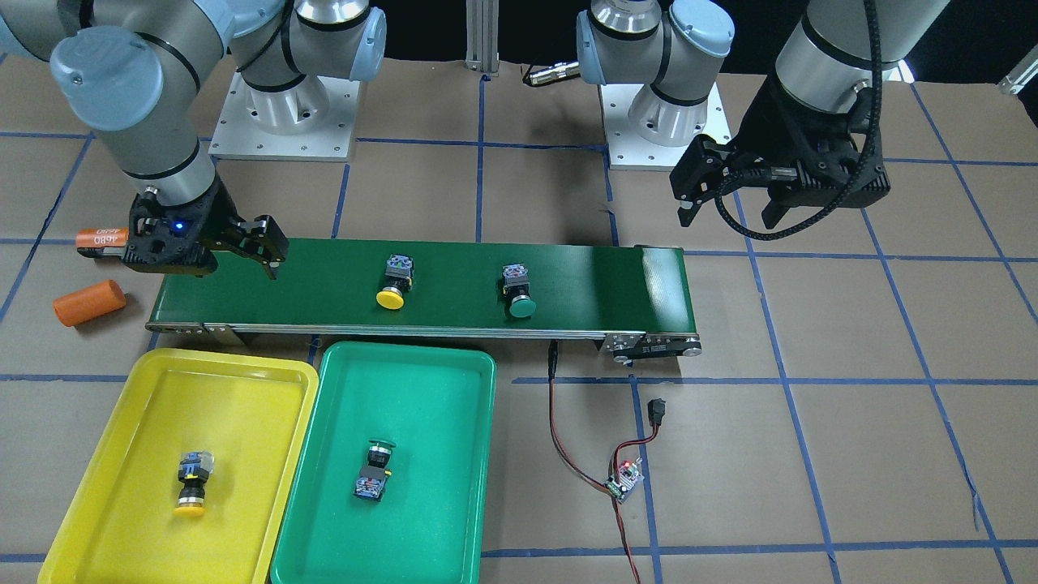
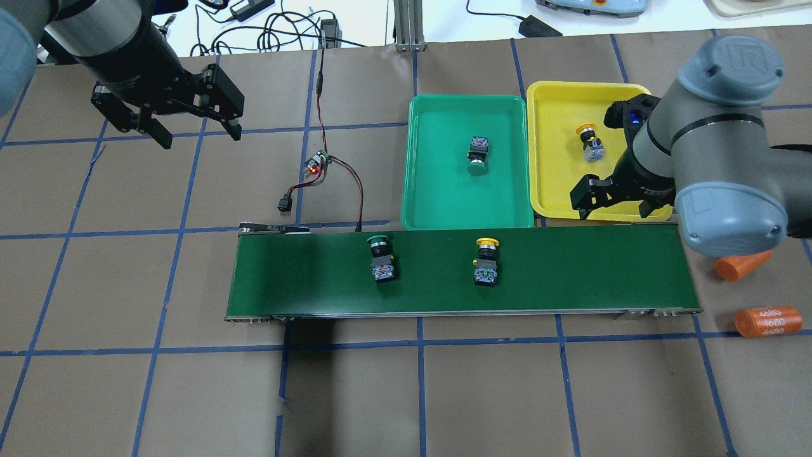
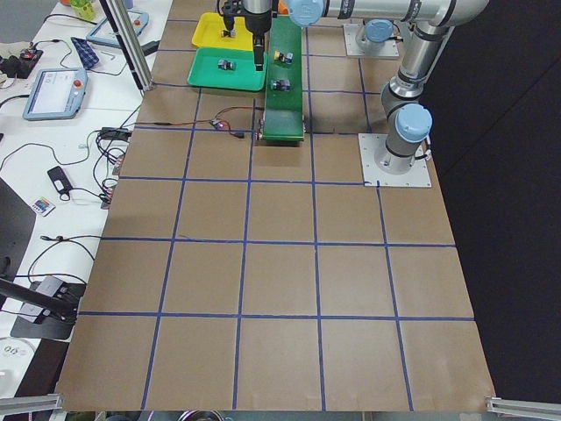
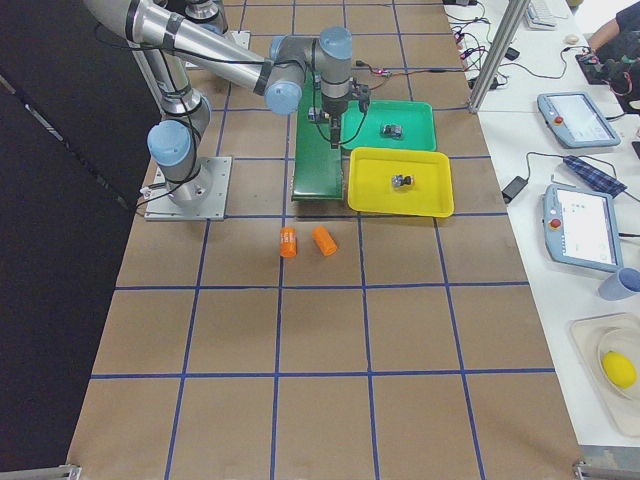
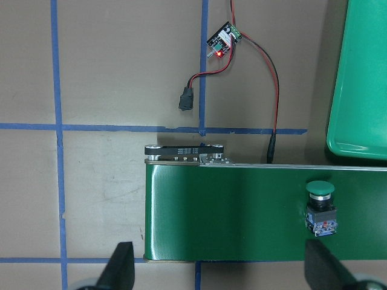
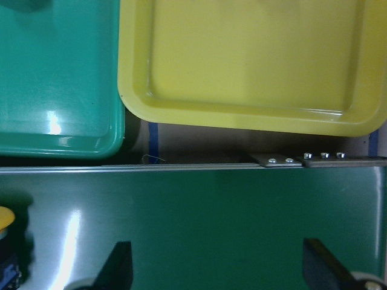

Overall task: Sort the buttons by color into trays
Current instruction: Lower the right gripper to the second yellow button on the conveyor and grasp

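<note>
Orange cylinder, lying on the table just beyond the right end of the conveyor belt, on the side nearer the robot: "4680" printed in white, with another row of print beside it. In the front-facing view the same print reads upside down. No other text is legible.

Two orange cylinders lie past one conveyor belt end; a wired circuit board sits near the other.
</note>
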Robot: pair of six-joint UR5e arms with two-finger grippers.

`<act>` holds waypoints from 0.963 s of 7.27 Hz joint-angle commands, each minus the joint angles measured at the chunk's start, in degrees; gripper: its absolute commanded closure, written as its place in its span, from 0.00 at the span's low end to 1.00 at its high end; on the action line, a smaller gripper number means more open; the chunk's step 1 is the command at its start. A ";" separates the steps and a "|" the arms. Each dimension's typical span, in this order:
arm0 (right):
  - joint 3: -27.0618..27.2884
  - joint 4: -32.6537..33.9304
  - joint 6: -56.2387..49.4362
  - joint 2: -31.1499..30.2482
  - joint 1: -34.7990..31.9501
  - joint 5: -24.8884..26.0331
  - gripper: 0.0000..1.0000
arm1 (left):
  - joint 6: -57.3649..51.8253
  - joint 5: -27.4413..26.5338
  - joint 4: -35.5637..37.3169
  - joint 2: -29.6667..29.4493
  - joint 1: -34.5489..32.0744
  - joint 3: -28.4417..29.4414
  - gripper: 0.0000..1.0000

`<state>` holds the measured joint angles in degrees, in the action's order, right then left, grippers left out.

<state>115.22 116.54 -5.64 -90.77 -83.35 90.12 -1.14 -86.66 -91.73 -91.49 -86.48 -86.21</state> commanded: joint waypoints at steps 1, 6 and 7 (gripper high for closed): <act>-0.08 0.09 9.11 0.06 -8.71 -0.03 0.00 | 0.00 0.00 0.06 0.00 0.00 -0.01 0.00; -0.17 0.00 13.28 2.33 -12.89 0.15 0.00 | 0.00 0.18 1.21 -0.18 0.00 -0.01 0.00; -0.17 0.52 13.28 5.40 -12.89 0.06 0.00 | 0.00 0.18 1.21 -0.18 0.00 -0.01 0.00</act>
<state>115.07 116.73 7.38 -88.36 -96.21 90.32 -1.14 -86.49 -90.71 -91.62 -86.48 -86.18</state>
